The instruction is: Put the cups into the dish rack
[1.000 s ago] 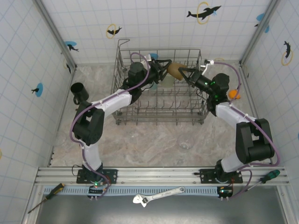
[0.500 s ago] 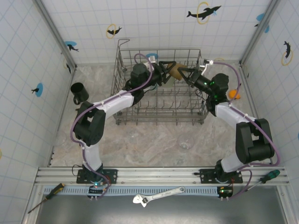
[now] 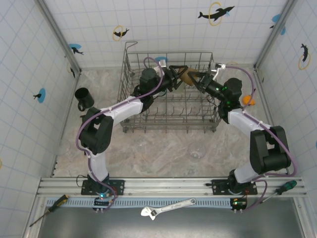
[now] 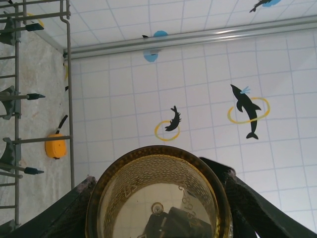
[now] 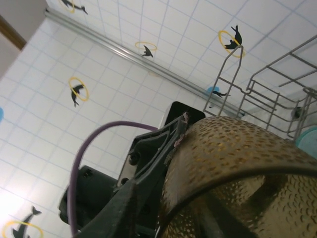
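Observation:
The amber-brown cup hangs on its side over the back of the dish rack, between my two grippers. My left gripper is shut on its outside. In the left wrist view the cup sits base-first between both fingers. My right gripper stands open at the cup's rim. In the right wrist view one of its fingers lies along the outer wall of the cup. A black mug stands left of the rack. A clear tumbler is in front of the rack.
A teal cup sits at the rack's back edge, near the tall wire loop. A small orange object lies right of the rack by the wall. A wrench and screwdrivers lie along the near rail.
My left gripper has reached further in and opened a little around the amber cup, which is about where it was. My right gripper, shut on the cup's rim before, has spread its fingers.

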Controlling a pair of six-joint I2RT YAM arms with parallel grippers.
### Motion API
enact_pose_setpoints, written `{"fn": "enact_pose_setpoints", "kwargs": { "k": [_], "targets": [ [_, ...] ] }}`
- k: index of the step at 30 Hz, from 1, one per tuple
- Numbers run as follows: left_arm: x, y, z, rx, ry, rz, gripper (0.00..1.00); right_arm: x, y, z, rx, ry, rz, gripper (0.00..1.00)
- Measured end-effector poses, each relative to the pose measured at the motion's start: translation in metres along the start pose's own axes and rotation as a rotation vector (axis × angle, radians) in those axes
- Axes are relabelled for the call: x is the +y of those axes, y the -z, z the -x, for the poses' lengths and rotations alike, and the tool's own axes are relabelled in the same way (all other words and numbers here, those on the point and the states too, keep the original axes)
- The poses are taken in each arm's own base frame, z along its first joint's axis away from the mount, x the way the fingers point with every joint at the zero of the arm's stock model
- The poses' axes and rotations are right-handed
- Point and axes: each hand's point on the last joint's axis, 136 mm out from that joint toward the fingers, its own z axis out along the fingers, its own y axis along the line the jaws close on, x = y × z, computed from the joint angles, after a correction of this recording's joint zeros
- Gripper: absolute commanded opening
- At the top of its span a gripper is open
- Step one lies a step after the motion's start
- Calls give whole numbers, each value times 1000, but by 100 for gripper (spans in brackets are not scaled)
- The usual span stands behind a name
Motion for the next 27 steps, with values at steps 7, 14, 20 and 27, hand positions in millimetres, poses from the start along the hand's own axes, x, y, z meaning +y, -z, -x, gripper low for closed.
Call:
{"fn": "enact_pose_setpoints", "kwargs": {
  "k": [7,14,20,27],
  "targets": [
    [-4,-8,5,-1,-75,25,0,-3,13,8,-17,41,-70,56],
    [-15,-23,22,-35,-219,68,0,6,48,30,-108,166,-200,66],
    [-4,-44,37,-59,-350,155,0,-8,81,38,-167,230,-362,80],
    [17,-69,40,-59,-514,263,0,-27,117,38,-210,297,-530,100]
  ]
}}
